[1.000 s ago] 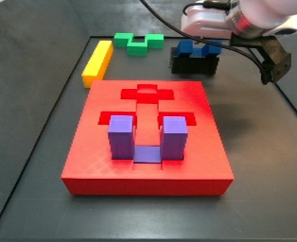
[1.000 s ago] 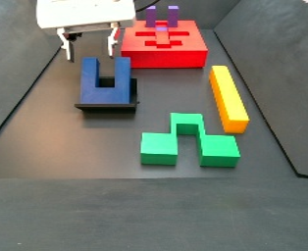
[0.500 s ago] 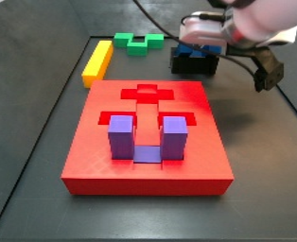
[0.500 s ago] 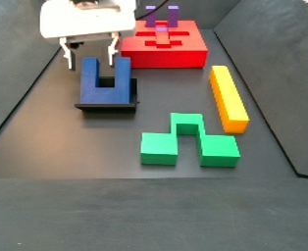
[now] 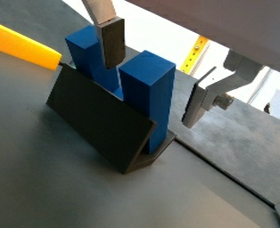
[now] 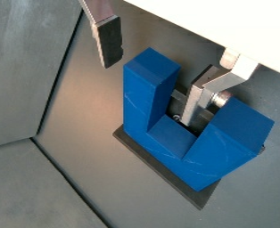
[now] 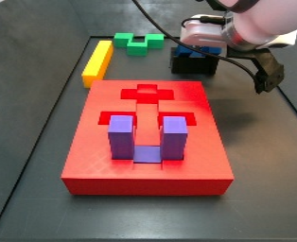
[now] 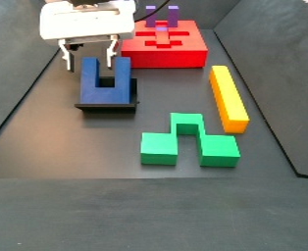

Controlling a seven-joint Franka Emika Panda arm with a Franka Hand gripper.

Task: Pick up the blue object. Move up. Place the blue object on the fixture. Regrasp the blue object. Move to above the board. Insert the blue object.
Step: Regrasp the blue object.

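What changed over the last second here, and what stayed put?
The gripper came down from beside the blue object to straddle one prong, jaws open, nothing gripped yet. The blue object stayed on the fixture; the board is unmoved.

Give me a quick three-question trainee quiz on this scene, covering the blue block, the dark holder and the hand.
1. True or false: the light purple U-shaped block is seated in the large flat red board.
2. Where does the dark blue U-shaped block sit? A: on the dark box-like fixture. B: on the red board. C: on the floor beside the green block.
3. Fill in: the hand, down at the fixture, has its fingers open on either side of one ___ of the blue block.

Key: 1 true; 2 A; 3 prong.
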